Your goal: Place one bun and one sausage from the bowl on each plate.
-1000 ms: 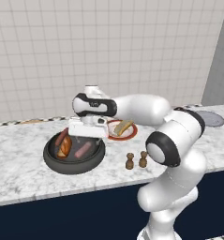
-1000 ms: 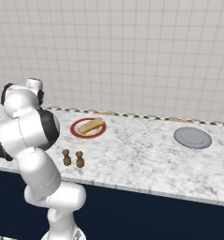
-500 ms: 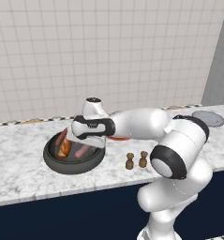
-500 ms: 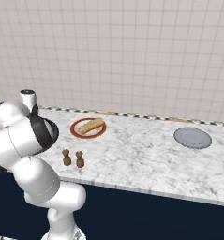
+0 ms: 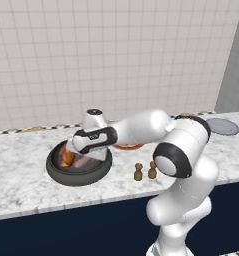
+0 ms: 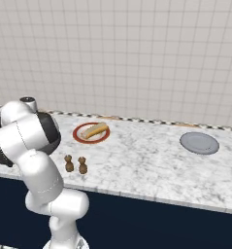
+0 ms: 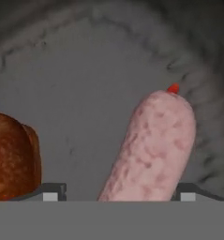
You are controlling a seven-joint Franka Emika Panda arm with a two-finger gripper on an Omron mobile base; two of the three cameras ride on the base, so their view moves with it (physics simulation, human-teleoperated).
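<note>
Down in the bowl now, going for a sausage. My gripper sits low over the dark floor of the bowl, one tip to either side of the pale pink sausage, which runs up and away from me between them. The tips stand apart and neither looks pressed against the meat; whether they have begun to bite I cannot tell. Nothing is lifted yet.

Judgement: this is the pick step for a sausage. Next move calls for the fingers to come in square on the sausage's sides near its middle, a firm hold, then a straight lift clear of the thick rim before any swing toward a plate.

Containers:
- Bowl: holds the sausage in front of me and a browned bun just off to my left, apart from the sausage. From the left base view more orange-brown items sit under my hand; count unclear.
- Red-rimmed plate: off to my right, already carrying a long bun-coloured piece.
- Grey plate: far to my right, bare.

Two small brown shakers stand on the counter between me and the plates.
</note>
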